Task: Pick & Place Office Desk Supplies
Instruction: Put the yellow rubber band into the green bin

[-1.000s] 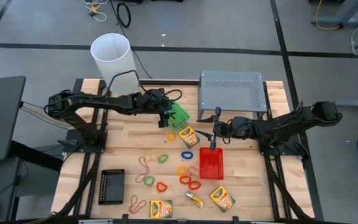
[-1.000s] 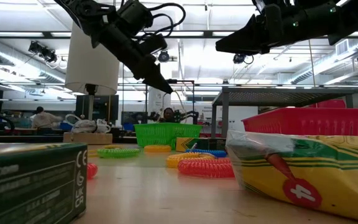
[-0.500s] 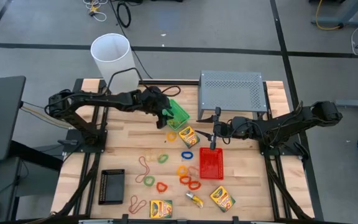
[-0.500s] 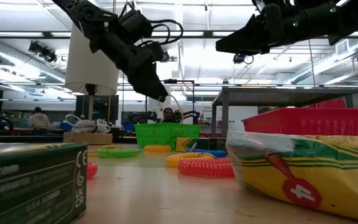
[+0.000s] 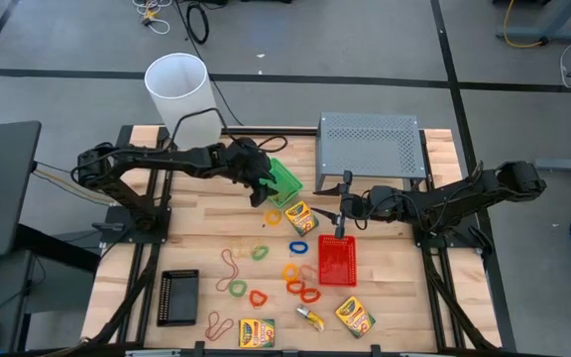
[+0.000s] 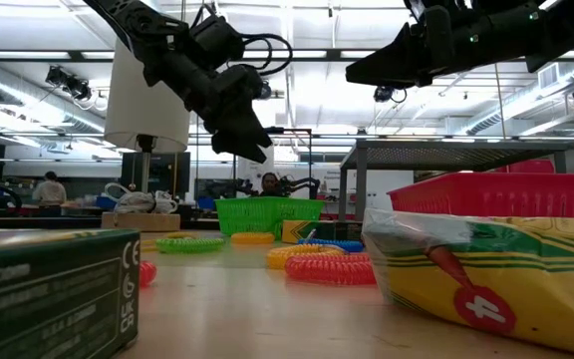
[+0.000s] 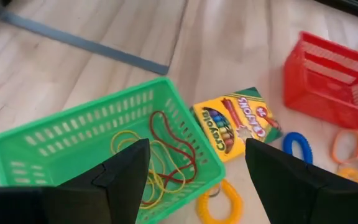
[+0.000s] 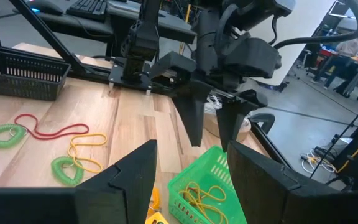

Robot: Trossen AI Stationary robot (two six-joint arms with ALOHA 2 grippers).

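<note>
My left end effector (image 5: 266, 184) hangs above the green tray (image 5: 284, 180), fingers spread wide and holding nothing; the left wrist view looks down between my two dark fingers (image 7: 122, 180) onto that tray (image 7: 55, 146), where yellow and red rubber bands (image 7: 160, 155) lie tangled on its mesh floor. Just beside the tray sits a yellow-green crayon box (image 7: 236, 121), with a yellow loop band (image 7: 219, 205) near the tray's corner and a blue loop band (image 7: 297, 144) on the far side of the box. My right end effector (image 5: 340, 213) hovers over the upper edge of the red tray (image 5: 337, 260), its fingers likewise parted and empty; its wrist view shows the left end effector (image 8: 211, 124) poised over the green tray (image 8: 201, 186). From above, the crayon box (image 5: 300, 216) lies between the green and red trays, and orange, red and green loop bands (image 5: 300, 288) are scattered across the middle of the tabletop (image 5: 196, 248) alongside thin tan rubber bands (image 5: 231, 266). Two more crayon boxes (image 5: 257, 332) rest near the front edge, one left of centre and one (image 5: 354, 316) below the red tray, and a black tray (image 5: 177, 297) sits at the front left. A tall white cylinder (image 5: 178, 91) stands at the rear left corner, and a grey perforated riser (image 5: 370, 145) occupies the rear right.
</note>
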